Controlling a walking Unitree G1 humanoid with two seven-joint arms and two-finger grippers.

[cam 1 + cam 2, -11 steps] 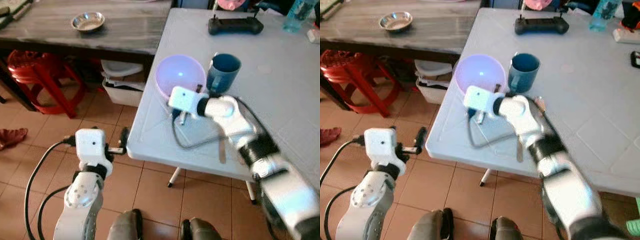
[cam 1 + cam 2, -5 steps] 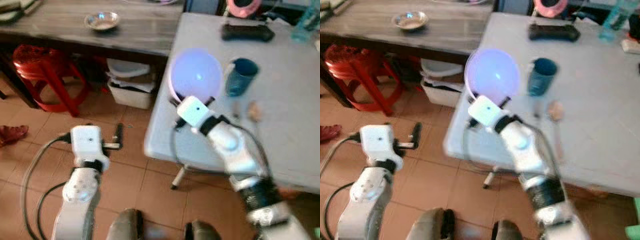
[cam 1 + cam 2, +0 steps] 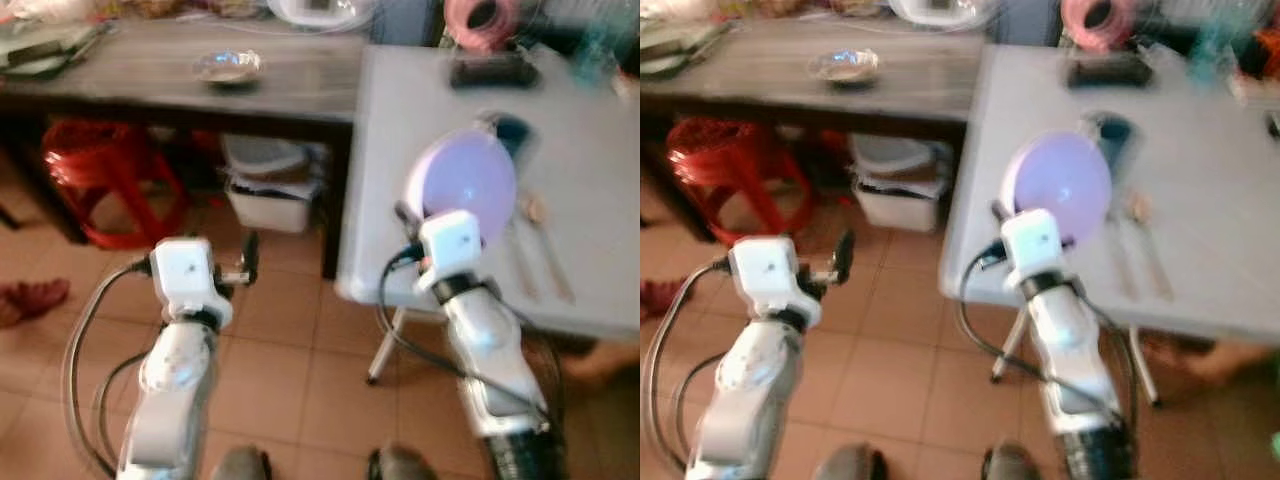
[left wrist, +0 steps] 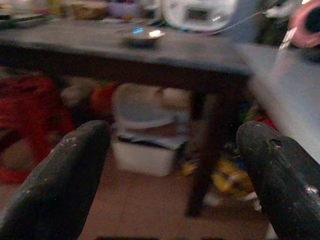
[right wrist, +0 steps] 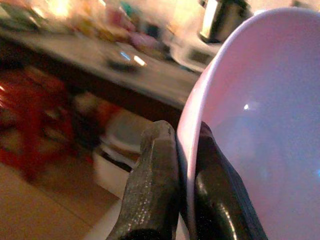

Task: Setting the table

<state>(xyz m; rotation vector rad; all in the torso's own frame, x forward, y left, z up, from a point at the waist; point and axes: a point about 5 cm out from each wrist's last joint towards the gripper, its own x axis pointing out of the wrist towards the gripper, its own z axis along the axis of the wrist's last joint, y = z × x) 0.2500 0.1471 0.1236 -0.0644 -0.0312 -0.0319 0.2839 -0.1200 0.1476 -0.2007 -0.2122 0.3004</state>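
My view has swung left since a second ago, and the grey-brown wood-grain counter now sits beyond my right jaws, which pinch the rim of the glossy lilac bowl, now tipped on edge. The blue mug peeks out behind it. My left jaws hang wide apart, holding nothing, over the tiled floor.
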